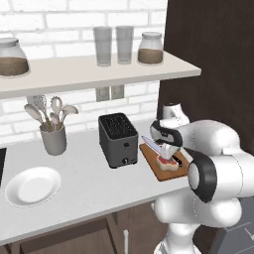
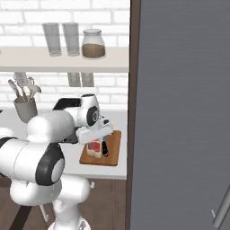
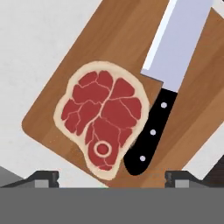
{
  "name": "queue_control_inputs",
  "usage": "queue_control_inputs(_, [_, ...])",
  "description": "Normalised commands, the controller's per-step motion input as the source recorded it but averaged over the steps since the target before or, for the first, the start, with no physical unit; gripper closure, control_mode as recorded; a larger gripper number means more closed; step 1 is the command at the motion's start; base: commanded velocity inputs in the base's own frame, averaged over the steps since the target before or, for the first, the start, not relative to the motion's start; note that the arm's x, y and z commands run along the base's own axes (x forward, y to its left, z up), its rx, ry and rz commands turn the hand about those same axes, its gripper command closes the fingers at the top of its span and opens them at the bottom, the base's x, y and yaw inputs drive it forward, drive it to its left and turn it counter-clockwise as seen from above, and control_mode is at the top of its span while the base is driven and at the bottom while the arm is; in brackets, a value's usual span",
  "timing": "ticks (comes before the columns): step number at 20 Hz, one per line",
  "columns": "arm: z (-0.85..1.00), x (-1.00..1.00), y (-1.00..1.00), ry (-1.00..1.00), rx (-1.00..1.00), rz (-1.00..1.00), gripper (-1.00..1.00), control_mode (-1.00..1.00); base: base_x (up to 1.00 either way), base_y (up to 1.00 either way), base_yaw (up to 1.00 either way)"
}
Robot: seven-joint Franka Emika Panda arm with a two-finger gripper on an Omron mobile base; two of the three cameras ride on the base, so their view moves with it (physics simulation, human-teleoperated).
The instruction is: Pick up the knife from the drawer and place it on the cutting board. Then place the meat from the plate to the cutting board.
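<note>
The meat (image 3: 101,120) lies flat on the board (image 3: 83,48), and the knife (image 3: 164,83) lies on the same board just beside it, the black handle nearly touching the fatty rim and the blade pointing away toward the board's far end. The hand (image 3: 111,177) hangs directly above the meat with its fingers spread wide to either side and nothing between them, so it grips nothing.

By the look of it, both halves of the job are done: knife on the board, meat on the board. The step in hand is the letting-go of the meat. What is left calls only for a straight lift clear of the board, without dragging a fingertip across the meat or nudging the knife handle, which sits close enough to be knocked.

The plate (image 1: 32,186) is on the tabletop well to the left of the board, beyond the toaster (image 1: 118,140), and it is bare.

Counting what stands about: one knife, one piece of meat, one board, one plate, one toaster. A grey pot of utensils (image 1: 53,139) stands left of the toaster; I make out about four handles in it, though they overlap. On the shelf (image 1: 94,74) above the board are two glasses (image 1: 103,45) side by side and two lidded jars (image 1: 150,48), one at each end.
</note>
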Motion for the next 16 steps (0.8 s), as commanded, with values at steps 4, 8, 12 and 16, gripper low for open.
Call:
queue_control_inputs(4, [1.0, -0.68, 0.0, -0.47, 0.1, 0.0, -1.0, -1.0, 0.0, 0.0, 0.0])
queue_control_inputs(8, [1.0, -0.99, -0.01, -0.64, 0.09, 0.0, -1.0, -1.0, 0.0, 0.0, 0.0])
queue_control_inputs(12, [1.0, -1.0, 0.0, -0.72, 0.07, 0.0, -1.0, -1.0, 0.0, 0.0, 0.0])
queue_control_inputs(16, [1.0, -1.0, 0.0, -0.74, 0.03, 0.01, -1.0, -1.0, 0.0, 0.0, 0.0])
